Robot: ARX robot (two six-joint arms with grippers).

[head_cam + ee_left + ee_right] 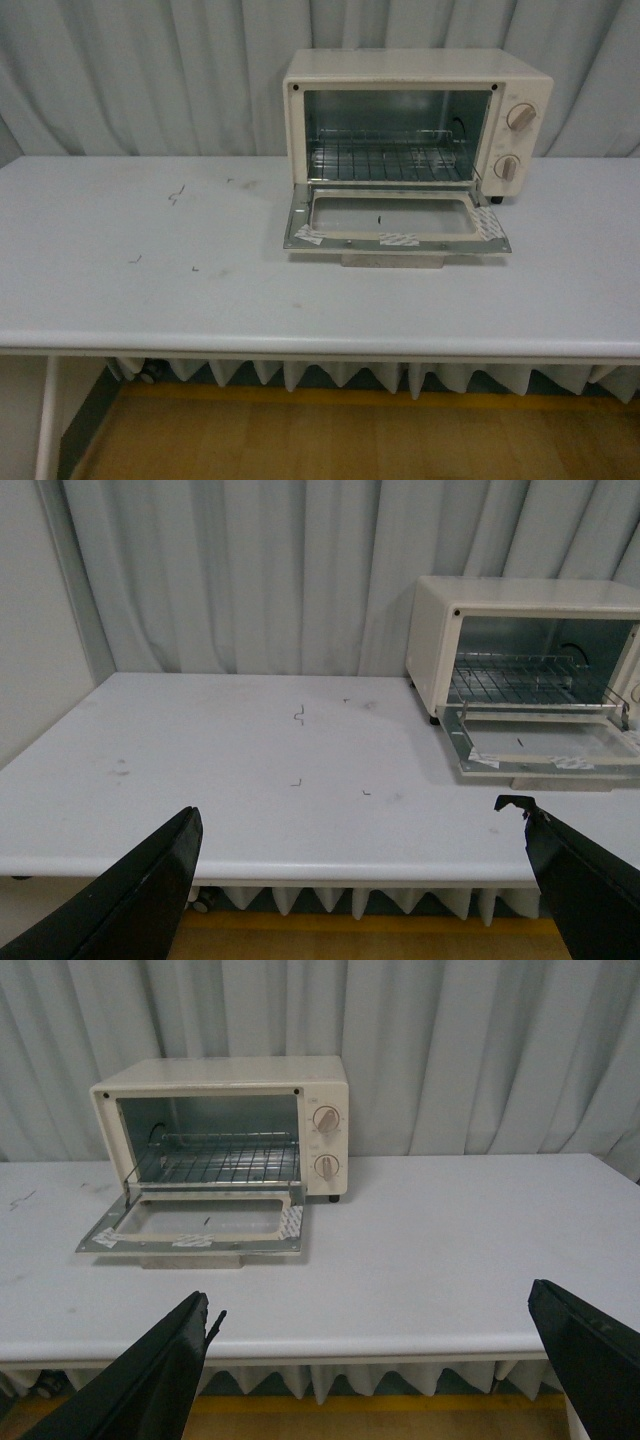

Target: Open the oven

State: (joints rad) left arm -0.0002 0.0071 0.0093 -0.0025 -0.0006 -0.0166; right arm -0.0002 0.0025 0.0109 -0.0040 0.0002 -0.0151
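Observation:
The cream-white oven (520,80) stands at the back right of the white table (150,290). Its glass-windowed door (395,218) lies folded down flat, with the beige handle (393,260) at its front edge. The wire rack (385,160) shows inside, and two beige knobs (520,116) sit on its right side. The oven also shows in the left wrist view (430,630) and the right wrist view (320,1075). My left gripper (360,825) is open and empty, before the table's front edge, far from the oven. My right gripper (370,1305) is open and empty too. Neither arm shows in the front view.
Grey curtains (130,70) hang behind the table. Small dark marks (177,193) dot the tabletop left of the oven. A wall (40,610) stands past the table's left end. Wooden floor (330,440) lies below the front edge.

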